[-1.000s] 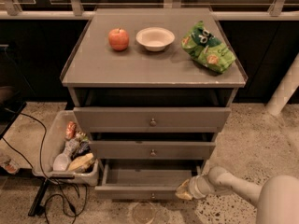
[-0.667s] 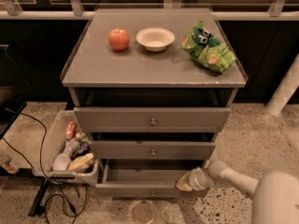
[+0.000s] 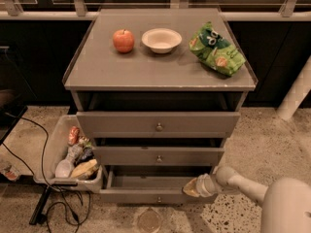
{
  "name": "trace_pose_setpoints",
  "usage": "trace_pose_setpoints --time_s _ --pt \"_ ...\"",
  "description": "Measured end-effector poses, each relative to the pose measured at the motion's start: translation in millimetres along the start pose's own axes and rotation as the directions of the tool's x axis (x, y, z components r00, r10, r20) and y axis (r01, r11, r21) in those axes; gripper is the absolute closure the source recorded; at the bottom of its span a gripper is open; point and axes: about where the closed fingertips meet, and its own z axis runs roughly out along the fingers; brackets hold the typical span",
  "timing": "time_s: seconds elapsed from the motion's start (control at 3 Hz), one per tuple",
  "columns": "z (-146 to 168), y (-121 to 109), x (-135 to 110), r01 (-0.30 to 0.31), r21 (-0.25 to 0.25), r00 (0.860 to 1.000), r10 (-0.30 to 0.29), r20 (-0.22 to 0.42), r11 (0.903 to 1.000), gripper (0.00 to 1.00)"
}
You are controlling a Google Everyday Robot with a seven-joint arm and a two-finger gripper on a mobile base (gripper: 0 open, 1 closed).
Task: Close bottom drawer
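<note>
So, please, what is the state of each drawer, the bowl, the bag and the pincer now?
bottom drawer: open, pulled out, its inside showing.
middle drawer: farther in than the bottom one.
top drawer: not pulled out like the bottom one.
bowl: upright, empty.
chip bag: lying flat.
pincer: at the right end of the bottom drawer's front.

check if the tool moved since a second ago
Yes. The tool has crept up-image and slightly left, toward the middle drawer knob, at the right end of the bottom drawer.
</note>
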Motion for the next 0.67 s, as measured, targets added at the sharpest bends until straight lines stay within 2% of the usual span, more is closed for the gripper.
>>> trace_pose_setpoints --time_s 0.33,0.67 --pt "-11 8 -3 0.0 -0.013 1.0 0.0 0.004 0.9999 0.69" --pt "-50 50 -11 0.029 -0.092 0.998 -0.024 0.056 0.9954 0.92"
